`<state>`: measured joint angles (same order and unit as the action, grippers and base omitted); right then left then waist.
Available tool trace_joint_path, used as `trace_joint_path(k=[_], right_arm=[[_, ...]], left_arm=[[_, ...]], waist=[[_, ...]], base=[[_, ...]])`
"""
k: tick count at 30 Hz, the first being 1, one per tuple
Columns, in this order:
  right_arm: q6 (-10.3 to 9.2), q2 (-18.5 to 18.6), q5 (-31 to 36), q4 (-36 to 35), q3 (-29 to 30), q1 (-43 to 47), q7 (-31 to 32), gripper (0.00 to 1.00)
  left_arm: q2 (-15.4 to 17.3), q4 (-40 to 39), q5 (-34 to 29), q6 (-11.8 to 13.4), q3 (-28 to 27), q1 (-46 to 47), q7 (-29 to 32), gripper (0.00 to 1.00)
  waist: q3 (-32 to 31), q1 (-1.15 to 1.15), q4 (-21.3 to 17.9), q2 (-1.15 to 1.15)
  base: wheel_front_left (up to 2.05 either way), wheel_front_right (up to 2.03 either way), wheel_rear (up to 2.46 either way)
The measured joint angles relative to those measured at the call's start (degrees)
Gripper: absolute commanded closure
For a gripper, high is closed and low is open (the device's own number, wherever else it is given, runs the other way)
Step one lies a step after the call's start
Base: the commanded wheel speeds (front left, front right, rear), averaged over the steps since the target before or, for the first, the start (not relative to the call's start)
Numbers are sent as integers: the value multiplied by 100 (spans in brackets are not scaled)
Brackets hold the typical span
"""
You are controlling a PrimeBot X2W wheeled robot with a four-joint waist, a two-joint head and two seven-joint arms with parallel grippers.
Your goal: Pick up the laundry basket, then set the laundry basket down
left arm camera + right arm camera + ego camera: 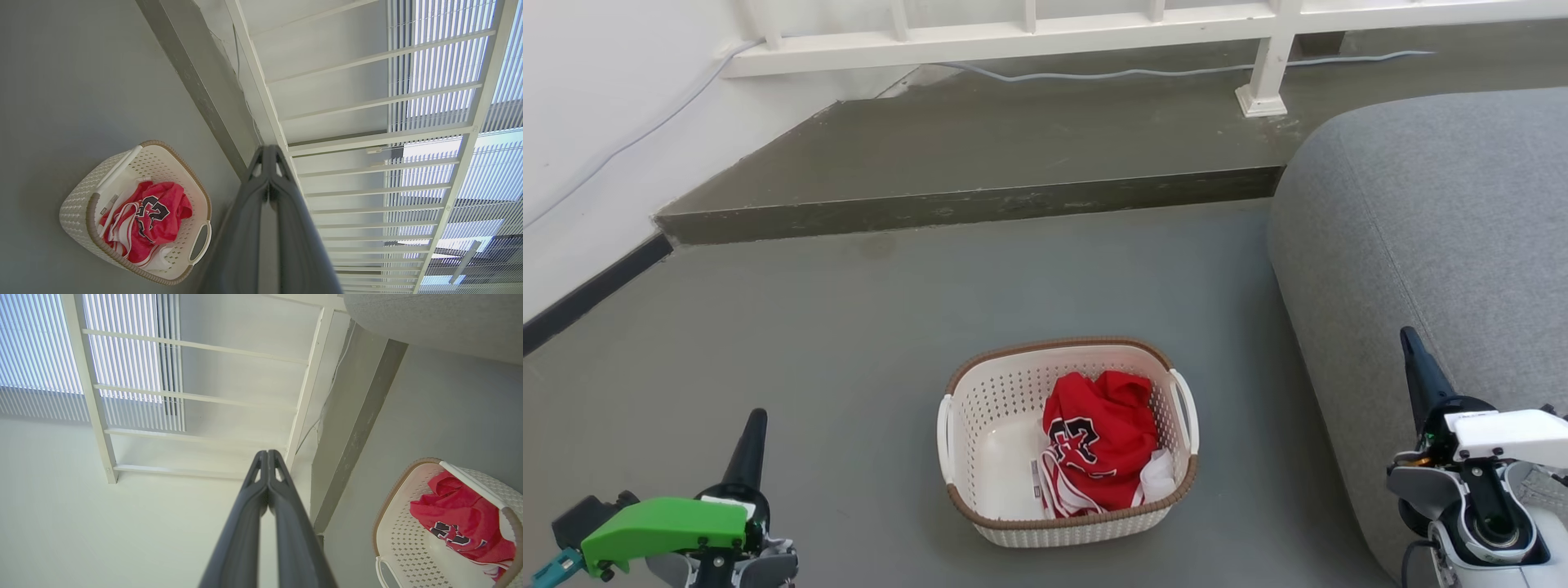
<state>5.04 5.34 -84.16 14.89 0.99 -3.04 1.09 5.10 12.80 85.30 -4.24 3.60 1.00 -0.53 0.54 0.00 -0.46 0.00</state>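
Head view: finds basket [1013,392] upright on grey floor [849,343], near sofa [1437,229]. Holds crumpled red jersey [1098,433] with dark lettering, heaped toward its right wall, over a bit of white cloth [1160,478]; left part of bottom bare. Sits between both hands, well apart from each. Left hand [754,420] low at left, fingers pressed together, gripping nothing. Right hand [1409,339] low at right, in front of sofa, fingers likewise pressed together, gripping nothing. Same meeting tips in both wrist views.
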Motion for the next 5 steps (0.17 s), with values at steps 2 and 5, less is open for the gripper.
trace_joint_path(k=[2, 5], right_arm=[[14, -7, -121, 5, 43, -1, 32, 100], [51, -18, -330, 20, 102, -3, 78, 100]], left_arm=[[2, 11, 118, -37, -25, 22, 12, 100], [5, 41, 366, -85, -71, 31, 54, 100]], waist=[[-5, 0, 6, 0], [-12, 0, 15, 0]], base=[[0, 0, 0], [0, 0, 0]])
